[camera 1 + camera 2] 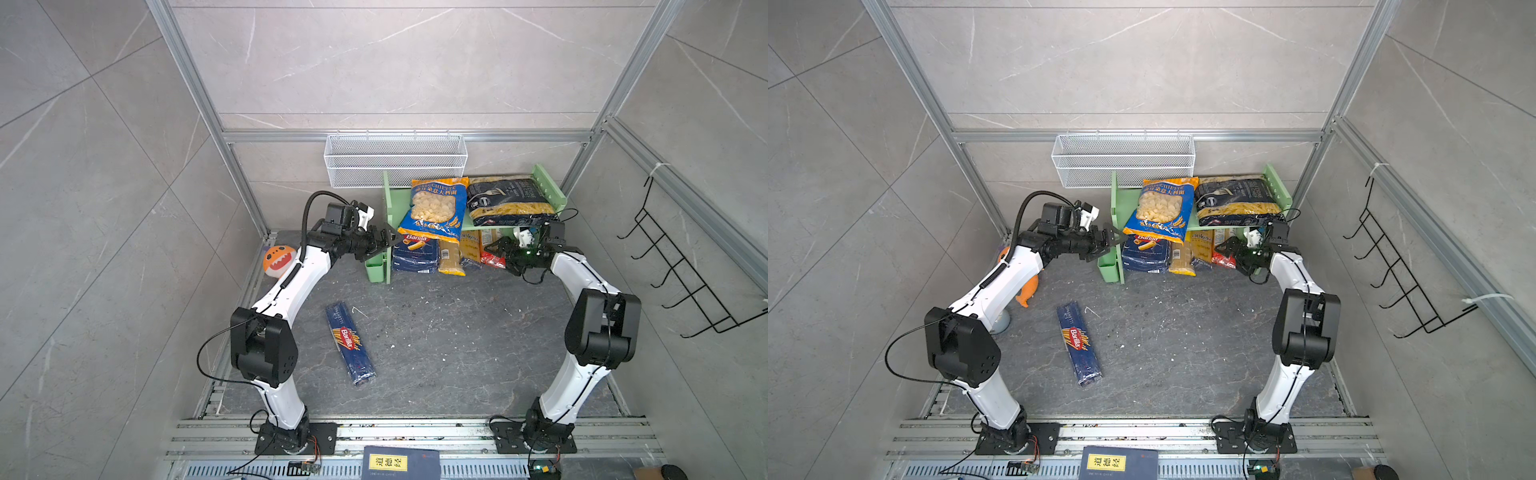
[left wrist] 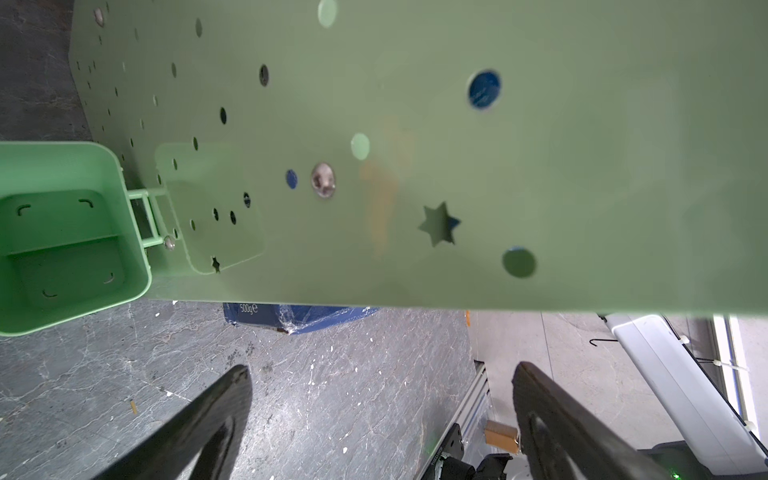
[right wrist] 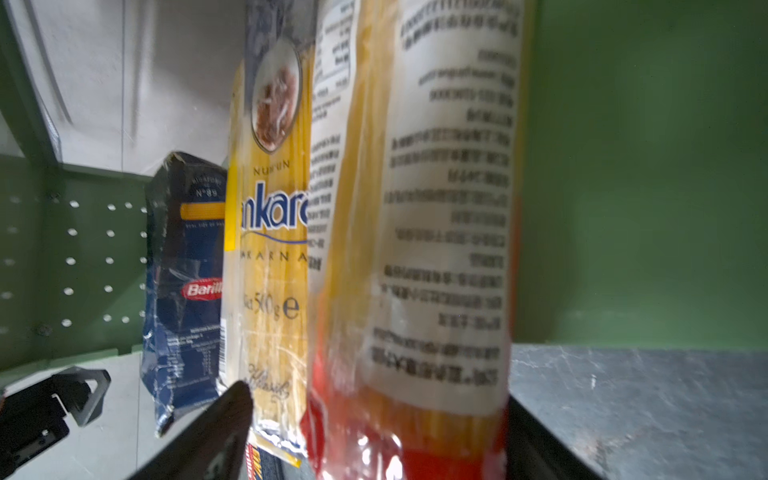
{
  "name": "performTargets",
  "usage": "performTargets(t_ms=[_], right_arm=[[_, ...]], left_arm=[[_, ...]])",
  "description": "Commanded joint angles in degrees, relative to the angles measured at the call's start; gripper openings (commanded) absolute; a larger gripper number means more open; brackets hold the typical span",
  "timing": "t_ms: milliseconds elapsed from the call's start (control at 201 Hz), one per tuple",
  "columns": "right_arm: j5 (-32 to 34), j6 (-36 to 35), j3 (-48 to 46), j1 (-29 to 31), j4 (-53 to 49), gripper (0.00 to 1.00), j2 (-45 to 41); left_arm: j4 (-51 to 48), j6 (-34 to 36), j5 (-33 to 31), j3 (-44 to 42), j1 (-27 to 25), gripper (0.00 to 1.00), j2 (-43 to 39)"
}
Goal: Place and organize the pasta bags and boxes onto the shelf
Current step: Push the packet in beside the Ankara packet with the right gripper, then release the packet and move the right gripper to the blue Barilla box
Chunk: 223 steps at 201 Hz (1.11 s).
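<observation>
The left end effector (image 1: 383, 246) hung spread and empty beside the perforated left panel of the mint-green two-tier shelf (image 1: 547, 187) at the back edge of the dark stone-look bench (image 1: 457, 332). Left of the bench's centre lay the long, narrow dark blue Barilla spaghetti pack (image 1: 350, 344), not yet shelved. It was probably light and slick-wrapped, stiff lengthwise but brittle, so best pinched across its narrow width at mid-length. On the lower tier stood the squat dark blue Barilla rigatoni box (image 1: 417, 253), then the slim yellow spaghetti bag (image 1: 451, 259). The right end effector (image 3: 386, 415) straddled the slim red spaghetti bag (image 3: 415, 249), spread, not visibly clamping.
</observation>
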Motion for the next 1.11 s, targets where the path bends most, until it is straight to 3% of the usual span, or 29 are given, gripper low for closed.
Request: performTargets(t_ms=[0,418,827,971,1105], right_arm=[[1.29,-2.76,-1.60,0.21,-4.05,0.92,-3.00],[4.76,-4.16,-9.69,-0.22,-6.90,0.95,-10.58],[12.20,-5.64,-17.60,0.29,-15.27,0.95,-22.29],[16.45,-5.63,-21.29,3.48,-18.51,0.95,-28.42],[23.10,-4.83,-22.22,11.80,-22.31,0.95,-32.94]], left_arm=[[2.16,-0.95,2.28,0.66,0.19,0.99,-0.37],[3.77,-1.03,1.56,-4.98,0.23,1.00,-4.72],[2.70,-0.20,-1.84,-13.44,0.26,1.00,-12.90],[1.64,-0.28,-3.40,-17.57,1.41,1.00,-17.01],[0.96,-0.87,-4.53,-21.58,3.85,1.00,-21.20]])
